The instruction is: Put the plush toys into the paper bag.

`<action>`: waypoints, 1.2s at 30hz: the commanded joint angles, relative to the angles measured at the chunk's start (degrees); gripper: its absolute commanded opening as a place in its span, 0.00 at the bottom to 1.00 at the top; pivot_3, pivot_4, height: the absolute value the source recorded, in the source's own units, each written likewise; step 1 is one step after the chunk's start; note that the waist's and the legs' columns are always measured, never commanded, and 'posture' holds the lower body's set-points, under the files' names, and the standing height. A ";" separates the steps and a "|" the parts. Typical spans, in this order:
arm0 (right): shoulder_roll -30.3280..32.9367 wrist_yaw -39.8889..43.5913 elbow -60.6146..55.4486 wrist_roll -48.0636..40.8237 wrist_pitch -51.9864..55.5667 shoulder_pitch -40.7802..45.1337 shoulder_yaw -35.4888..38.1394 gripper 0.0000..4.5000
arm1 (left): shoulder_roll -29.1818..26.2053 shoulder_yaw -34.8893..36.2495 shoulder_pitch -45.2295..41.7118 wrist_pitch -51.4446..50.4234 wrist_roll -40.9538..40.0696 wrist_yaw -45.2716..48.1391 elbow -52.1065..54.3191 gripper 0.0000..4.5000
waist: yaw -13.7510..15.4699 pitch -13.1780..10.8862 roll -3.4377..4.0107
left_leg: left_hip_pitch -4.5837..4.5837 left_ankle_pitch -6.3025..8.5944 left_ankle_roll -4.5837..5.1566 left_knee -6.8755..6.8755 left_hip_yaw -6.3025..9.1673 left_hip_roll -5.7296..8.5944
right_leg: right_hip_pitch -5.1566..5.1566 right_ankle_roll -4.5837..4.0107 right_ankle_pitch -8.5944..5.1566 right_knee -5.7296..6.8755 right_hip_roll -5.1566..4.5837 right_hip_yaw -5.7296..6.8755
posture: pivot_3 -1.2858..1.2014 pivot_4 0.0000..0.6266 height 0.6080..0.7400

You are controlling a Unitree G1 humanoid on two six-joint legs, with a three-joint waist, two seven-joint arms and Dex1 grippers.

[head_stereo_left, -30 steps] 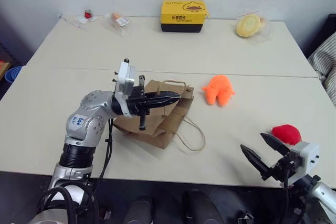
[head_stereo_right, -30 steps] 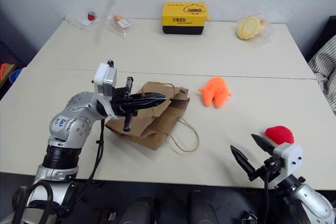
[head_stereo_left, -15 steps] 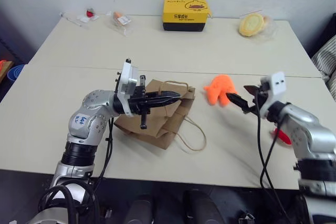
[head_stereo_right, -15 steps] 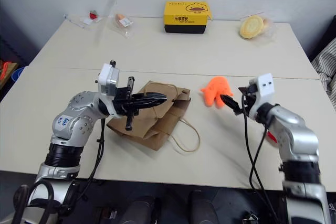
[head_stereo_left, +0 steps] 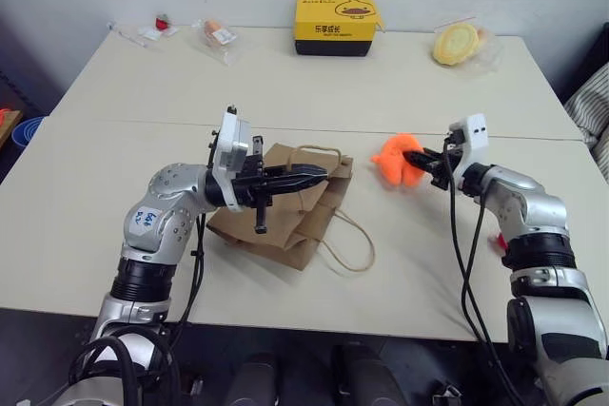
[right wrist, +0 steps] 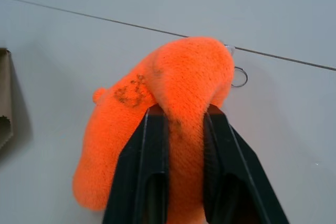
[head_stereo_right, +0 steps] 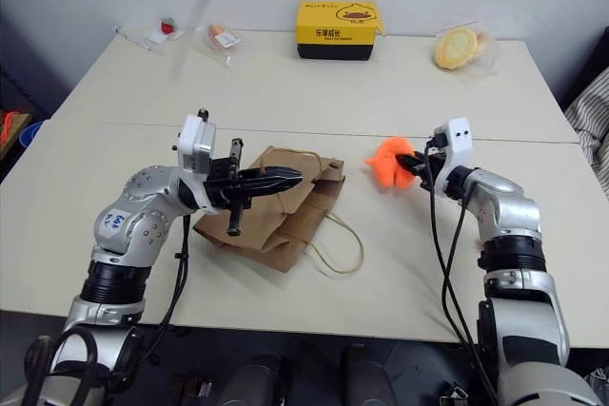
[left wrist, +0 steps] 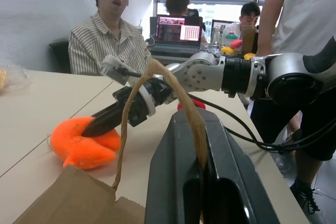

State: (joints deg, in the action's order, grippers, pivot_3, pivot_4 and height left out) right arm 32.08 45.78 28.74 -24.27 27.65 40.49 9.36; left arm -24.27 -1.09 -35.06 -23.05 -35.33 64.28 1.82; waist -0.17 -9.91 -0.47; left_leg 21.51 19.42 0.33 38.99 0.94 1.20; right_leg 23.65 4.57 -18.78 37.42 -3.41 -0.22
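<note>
The brown paper bag (head_stereo_left: 290, 221) lies crumpled on the table, left of centre. My left gripper (head_stereo_left: 319, 175) is shut on one of its twisted loop handles (left wrist: 157, 77), lifting that handle above the bag. To the right lies the orange plush toy (head_stereo_left: 392, 161). My right gripper (right wrist: 184, 116) is shut on it, the two black fingers (right wrist: 155, 129) pinching a fold of its body. A sliver of the red plush toy (head_stereo_left: 499, 241) shows behind my right forearm, near the table's right side.
A yellow-and-black box (head_stereo_left: 333, 26) stands at the far edge. A pale yellow wrapped item (head_stereo_left: 455, 43) lies at the far right, and small wrapped items (head_stereo_left: 214, 33) at the far left. People (left wrist: 107, 35) sit and stand beyond the table's right side.
My right arm swung from the front edge near the red toy forward to the orange toy, and its open fingers shut on it. The left arm and bag stayed still.
</note>
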 commanded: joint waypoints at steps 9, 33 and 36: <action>3.06 -4.69 -48.59 -27.71 31.03 -19.05 6.00 0.00 | 0.74 0.51 -1.62 0.73 -0.45 0.27 0.26 0.00 | -0.17 -0.02 0.03 | 0.03 0.01 -0.01 0.00 0.08 -0.04 | -0.03 0.00 0.00 -0.08 0.02 -0.02 | 0.52 0.24 1.00; -15.08 -10.26 -31.82 -2.68 17.74 -3.33 -24.42 0.00 | 3.51 -0.22 -3.29 0.79 -0.29 2.13 -1.28 0.00 | -0.47 -0.02 0.03 | 0.05 0.00 -0.02 -0.04 0.10 0.04 | 0.10 0.00 0.00 0.00 0.01 0.01 | 0.52 0.24 1.00; -17.05 -10.02 -29.58 -1.28 16.10 -3.33 -24.93 0.00 | 3.52 -0.04 -3.10 0.85 -0.33 2.05 -1.25 0.00 | -0.44 -0.02 0.03 | 0.05 0.00 -0.02 -0.01 0.11 0.05 | 0.08 0.00 0.00 0.01 -0.01 0.01 | 0.52 0.24 1.00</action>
State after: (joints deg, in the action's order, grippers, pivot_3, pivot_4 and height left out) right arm 15.98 34.99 -1.20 -26.09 45.66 36.14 -15.46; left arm -20.87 -1.29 -37.57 -23.00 -35.37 66.07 -0.80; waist -0.61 -9.93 -0.44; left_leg 21.56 19.42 0.31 38.98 1.04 1.25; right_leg 23.73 4.57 -18.78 37.43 -3.42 -0.21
